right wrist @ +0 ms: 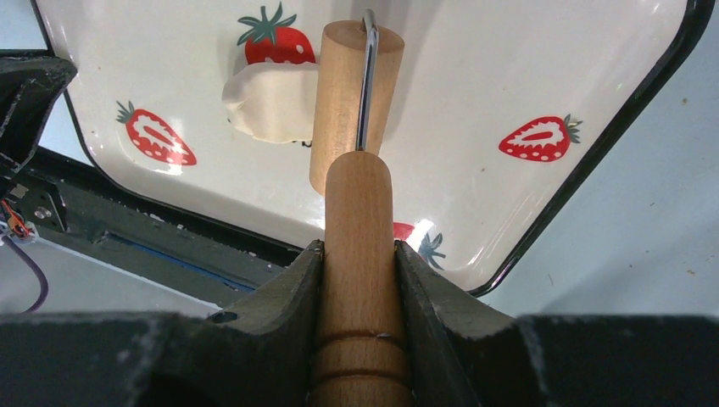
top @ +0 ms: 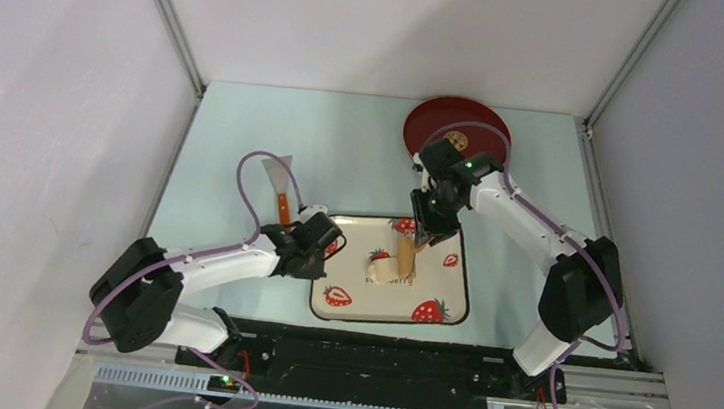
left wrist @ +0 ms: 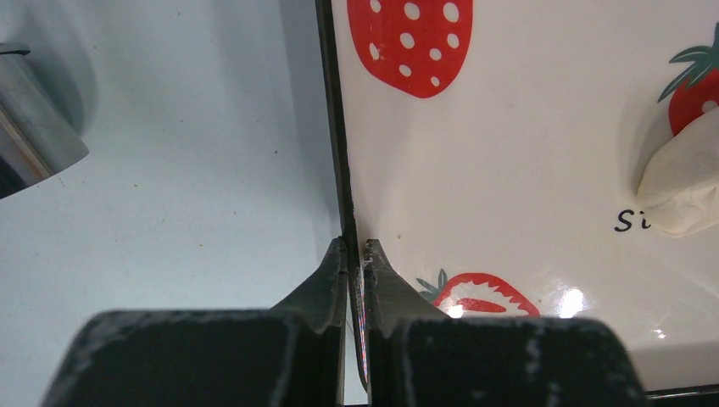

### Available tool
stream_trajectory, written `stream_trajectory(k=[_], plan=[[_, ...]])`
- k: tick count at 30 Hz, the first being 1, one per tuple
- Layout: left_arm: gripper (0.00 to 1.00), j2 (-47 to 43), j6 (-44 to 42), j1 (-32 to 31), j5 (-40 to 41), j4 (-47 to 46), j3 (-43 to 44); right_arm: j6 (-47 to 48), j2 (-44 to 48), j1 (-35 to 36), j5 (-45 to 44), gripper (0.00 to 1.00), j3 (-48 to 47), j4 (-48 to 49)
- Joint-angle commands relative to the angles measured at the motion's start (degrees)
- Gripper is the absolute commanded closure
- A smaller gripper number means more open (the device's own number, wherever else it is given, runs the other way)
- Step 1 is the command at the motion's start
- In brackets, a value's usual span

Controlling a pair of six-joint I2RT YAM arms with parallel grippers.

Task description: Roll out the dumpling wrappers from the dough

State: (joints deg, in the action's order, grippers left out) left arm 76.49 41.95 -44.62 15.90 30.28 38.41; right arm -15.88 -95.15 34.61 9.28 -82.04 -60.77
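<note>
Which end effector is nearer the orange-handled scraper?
Left. The left end effector pinches the strawberry plate at its left rim, close to the scraper; the right end effector holds the roller across the plate, farther off.

roller point(right wrist: 339, 110): smooth tan wood, metal wire | plate point(right wrist: 526, 59): glossy | dough point(right wrist: 271, 102): matt

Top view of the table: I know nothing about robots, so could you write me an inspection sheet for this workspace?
Surface: pale blue table.
Job's things: dough lump on the strawberry plate, beside the wooden roller head; wrappers: nothing seen.
Clutter: orange-handled scraper left of the plate; red tray at the far edge.
Grippers: left tool shut on the plate's rim; right tool shut on the roller's handle.
Cables: purple cables run along both arms.
Surroundings: plain white walls, metal frame.
</note>
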Motion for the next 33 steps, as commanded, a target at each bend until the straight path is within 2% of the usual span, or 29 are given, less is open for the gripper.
stream_trajectory(k=[1,13,21,30,33], plan=[[0.97,2.5,-2.2,-0.2,2.2,6.6,-1.6,-0.3,-0.1,0.0,-1.0,1.00,-0.5,1.6],[0.97,2.7,-2.0,-0.4,2.2,6.6,-1.8,-0.5,-1.7,2.7,-2.2,1.00,1.9,2.6],[0.98,2.9,-1.7,-0.7,2.4,6.5,-1.8,-2.5,-3.9,7.0,-10.9,1.00,1.9,0.0],[0.97,3.5,-1.7,-1.0,2.2,6.4,-1.6,-4.6,-2.1,7.0,-20.2,1.00,-0.6,-5.8],[0.97,3.6,-1.6,-1.1,2.1,6.3,-1.6,-4.9,-0.6,6.1,-20.9,1.00,-1.7,-6.8]])
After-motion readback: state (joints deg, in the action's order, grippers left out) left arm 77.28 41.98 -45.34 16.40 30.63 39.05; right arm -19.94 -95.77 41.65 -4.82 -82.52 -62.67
